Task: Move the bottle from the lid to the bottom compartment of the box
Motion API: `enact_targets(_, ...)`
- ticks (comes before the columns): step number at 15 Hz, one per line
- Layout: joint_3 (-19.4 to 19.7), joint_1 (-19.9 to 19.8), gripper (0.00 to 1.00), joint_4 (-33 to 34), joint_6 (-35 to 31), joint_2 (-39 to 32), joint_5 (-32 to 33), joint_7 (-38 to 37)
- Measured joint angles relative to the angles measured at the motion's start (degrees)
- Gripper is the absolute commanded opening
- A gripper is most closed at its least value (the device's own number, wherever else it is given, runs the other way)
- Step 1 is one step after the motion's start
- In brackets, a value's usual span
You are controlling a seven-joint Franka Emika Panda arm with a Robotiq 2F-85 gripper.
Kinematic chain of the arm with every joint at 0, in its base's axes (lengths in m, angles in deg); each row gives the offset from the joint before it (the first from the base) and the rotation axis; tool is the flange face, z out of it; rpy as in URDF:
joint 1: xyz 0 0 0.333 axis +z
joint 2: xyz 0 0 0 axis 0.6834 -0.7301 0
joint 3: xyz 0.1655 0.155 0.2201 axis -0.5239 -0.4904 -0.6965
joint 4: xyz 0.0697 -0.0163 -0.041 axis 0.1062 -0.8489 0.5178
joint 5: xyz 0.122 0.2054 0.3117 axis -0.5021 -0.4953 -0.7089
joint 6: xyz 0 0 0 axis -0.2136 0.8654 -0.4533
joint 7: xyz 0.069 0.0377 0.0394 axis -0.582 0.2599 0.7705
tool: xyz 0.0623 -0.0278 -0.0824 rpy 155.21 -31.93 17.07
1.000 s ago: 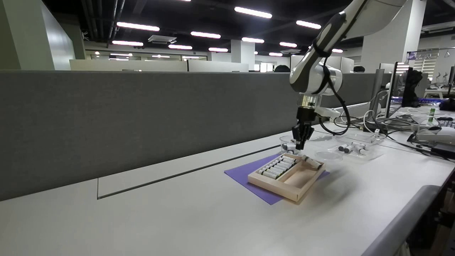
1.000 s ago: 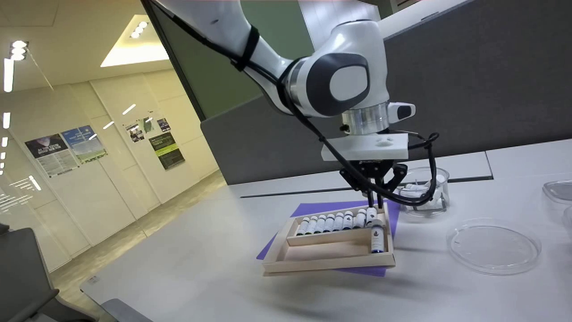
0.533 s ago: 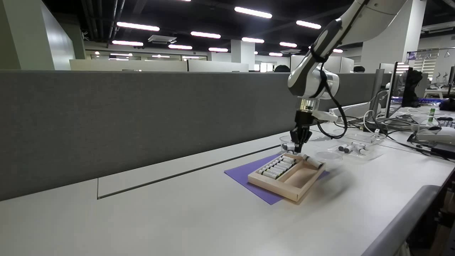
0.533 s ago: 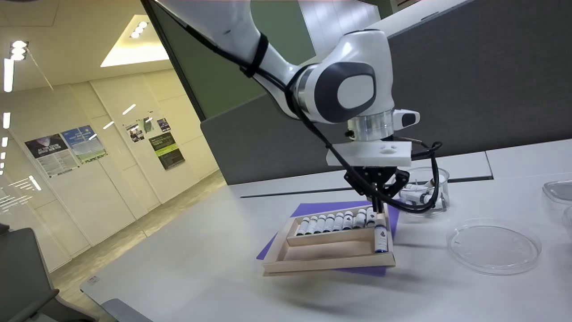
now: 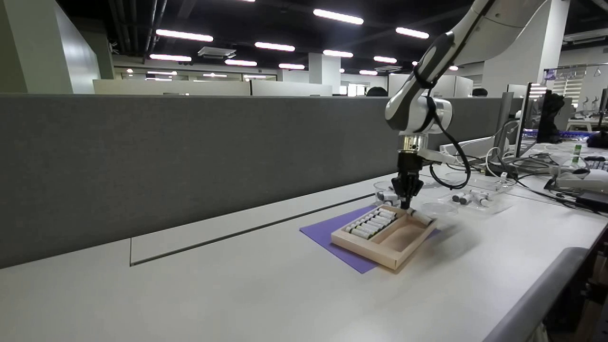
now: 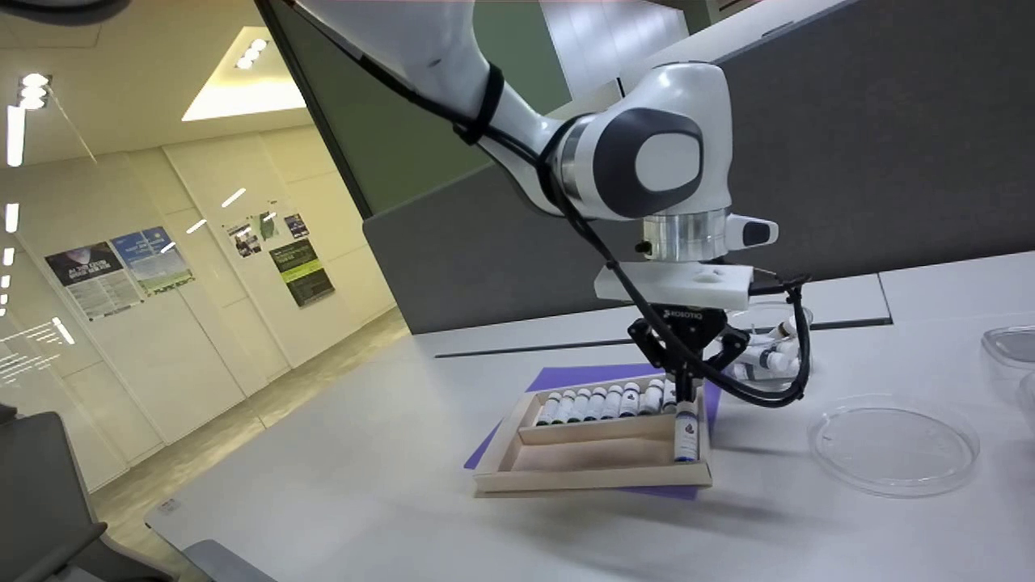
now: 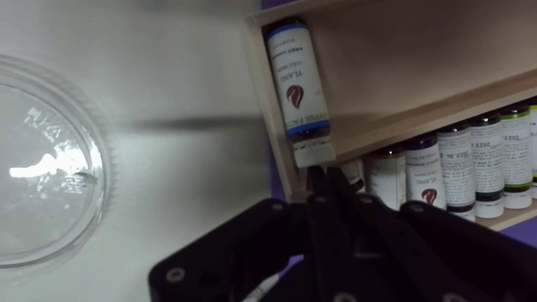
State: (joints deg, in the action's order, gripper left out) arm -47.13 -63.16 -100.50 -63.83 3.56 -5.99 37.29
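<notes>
The tan wooden box (image 5: 365,251) has a narrow compartment with a row of small bottles (image 6: 597,402) and a wider bottom compartment. The bottle (image 6: 686,436), white-labelled with blue bands and a white cap, lies in the wider compartment along its short end wall. In the wrist view the same bottle (image 7: 295,79) has its cap towards my gripper (image 7: 325,169). My jaws are shut, with only a sliver between the fingertips, and nothing shows between them. The fingertips touch or nearly touch the cap's end. In both exterior views my gripper (image 5: 404,206) (image 6: 684,396) points down at the box's corner.
A flat purple sheet (image 5: 327,230) lies under the box. A clear beaker (image 6: 796,323) holding bottles stands close behind my gripper. A clear round dish (image 6: 893,444) lies beside the box. Loose bottles (image 5: 472,197) lie further off. A grey partition (image 5: 190,166) runs along the table's back.
One second ago a gap showed between my fingers; they are now shut. My gripper has moved down onto the cap end. The bottle has shifted slightly and its cap end sits lower. The box has slid slightly.
</notes>
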Motion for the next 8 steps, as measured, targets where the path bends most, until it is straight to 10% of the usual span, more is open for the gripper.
enact_targets(8, 1.63, 1.63, 0.0, 3.96, 7.41, -2.32, 1.52, -4.56)
